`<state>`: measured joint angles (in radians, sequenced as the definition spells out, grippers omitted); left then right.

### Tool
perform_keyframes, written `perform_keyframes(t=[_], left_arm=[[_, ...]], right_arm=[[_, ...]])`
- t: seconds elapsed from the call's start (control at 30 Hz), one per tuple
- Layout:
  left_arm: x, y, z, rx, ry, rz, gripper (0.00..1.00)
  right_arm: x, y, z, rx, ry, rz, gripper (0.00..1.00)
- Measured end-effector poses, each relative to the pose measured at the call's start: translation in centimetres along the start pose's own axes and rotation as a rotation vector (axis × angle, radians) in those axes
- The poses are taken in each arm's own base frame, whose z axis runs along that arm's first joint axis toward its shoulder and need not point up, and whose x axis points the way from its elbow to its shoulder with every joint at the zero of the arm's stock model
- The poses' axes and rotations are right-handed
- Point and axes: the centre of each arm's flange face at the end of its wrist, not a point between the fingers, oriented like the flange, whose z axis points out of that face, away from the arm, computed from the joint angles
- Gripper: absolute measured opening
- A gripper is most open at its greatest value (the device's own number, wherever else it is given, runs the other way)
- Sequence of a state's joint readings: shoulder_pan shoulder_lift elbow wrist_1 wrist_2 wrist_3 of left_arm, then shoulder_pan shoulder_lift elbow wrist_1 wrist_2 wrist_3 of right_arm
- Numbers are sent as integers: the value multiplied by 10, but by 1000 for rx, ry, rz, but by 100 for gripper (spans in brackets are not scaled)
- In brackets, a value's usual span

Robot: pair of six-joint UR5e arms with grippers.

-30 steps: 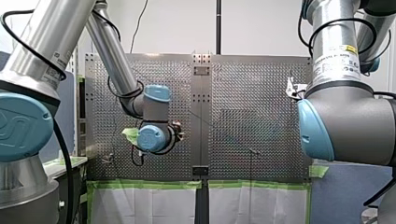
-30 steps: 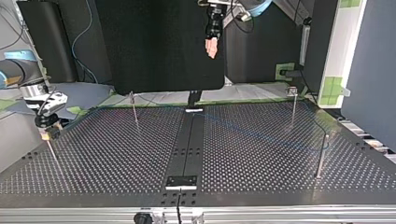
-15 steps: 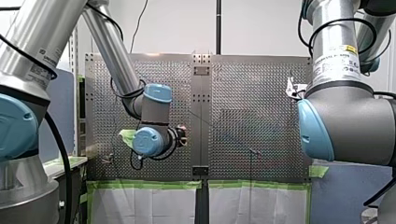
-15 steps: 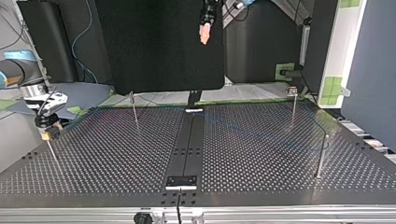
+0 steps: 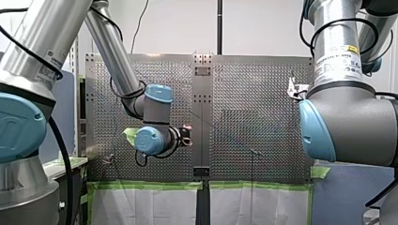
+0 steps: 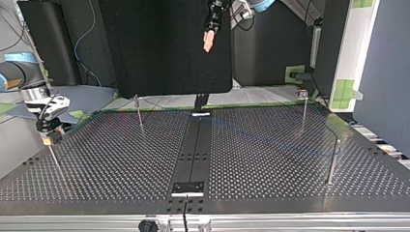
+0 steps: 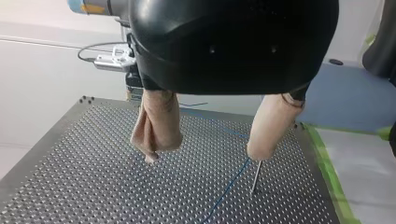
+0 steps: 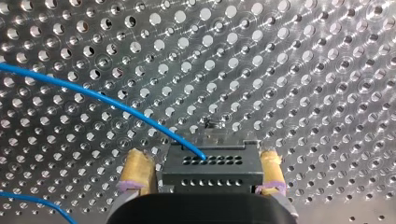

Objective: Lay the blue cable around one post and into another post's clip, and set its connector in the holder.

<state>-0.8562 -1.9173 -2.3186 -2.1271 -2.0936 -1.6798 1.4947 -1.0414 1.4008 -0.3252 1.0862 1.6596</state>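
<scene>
The blue cable (image 6: 270, 139) runs thin across the perforated table (image 6: 121, 164) and bends by the post (image 6: 332, 162) at the top view's right. Its end (image 8: 112, 103) enters a black connector block (image 8: 212, 170). My right gripper (image 8: 204, 157) is open, with its yellow pads (image 8: 137, 170) close on either side of that block. It sits low at the table's left edge in the top view (image 6: 48, 137). My left gripper (image 6: 208, 42) hangs high above the table's far side, open and empty, with beige pads (image 7: 156, 126) and nothing between them (image 7: 208, 151).
Thin posts stand at the far left (image 6: 139, 112), the far right (image 6: 303, 110) and near my right gripper (image 6: 54, 157). A dark centre strip (image 6: 193, 154) divides the table. Under my left gripper another post (image 7: 255, 177) stands beside the cable (image 7: 229, 184).
My left gripper has drifted toward the top view's left, turning a little. My right gripper and the cable have stayed put.
</scene>
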Motion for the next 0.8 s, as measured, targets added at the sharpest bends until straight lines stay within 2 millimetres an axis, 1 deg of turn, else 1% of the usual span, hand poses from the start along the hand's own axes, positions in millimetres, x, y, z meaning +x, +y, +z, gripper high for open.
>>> perform_keyframes(t=[0.37,0.8], left_arm=[[-2,22,26,-2,26,16,100],[-4,51,49,-21,43,13,100]], right_arm=[[0,0,0,0,0,0,100],[0,0,0,0,0,0,100]])
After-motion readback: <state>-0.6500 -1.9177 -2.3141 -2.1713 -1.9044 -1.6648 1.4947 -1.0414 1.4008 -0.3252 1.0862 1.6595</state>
